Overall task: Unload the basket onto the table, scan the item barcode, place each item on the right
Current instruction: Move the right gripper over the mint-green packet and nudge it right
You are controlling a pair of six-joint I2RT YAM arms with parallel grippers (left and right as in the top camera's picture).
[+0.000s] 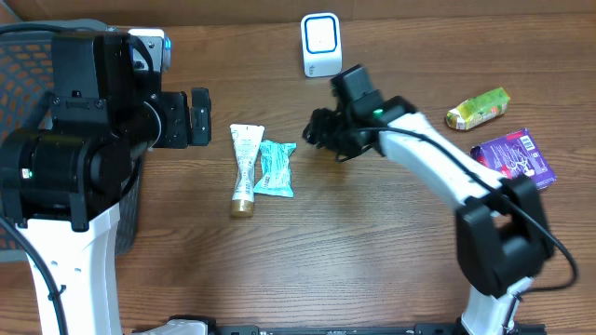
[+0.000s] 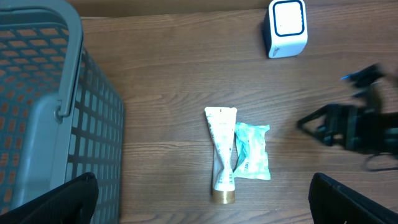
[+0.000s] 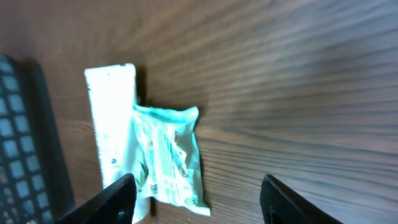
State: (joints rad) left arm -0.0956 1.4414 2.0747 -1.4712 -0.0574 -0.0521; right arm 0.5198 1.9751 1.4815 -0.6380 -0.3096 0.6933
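Note:
A teal packet (image 1: 275, 168) lies flat on the wooden table, touching a white tube with a gold cap (image 1: 244, 167). The white scanner box (image 1: 319, 45) stands upright at the back. My right gripper (image 1: 318, 131) hovers open just right of the packet, holding nothing. In the right wrist view the packet (image 3: 171, 158) lies by the left finger (image 3: 118, 199), with the tube (image 3: 112, 124) to the left of it. My left gripper (image 1: 198, 116) is wide open and empty, left of the tube. The left wrist view shows the tube (image 2: 222, 152), packet (image 2: 252, 152) and scanner (image 2: 286, 28). I cannot make out a barcode.
A grey mesh basket (image 2: 50, 106) fills the left side under the left arm. A green packet (image 1: 478, 109) and a purple packet (image 1: 512, 158) lie at the right, beside the right arm (image 1: 438, 167).

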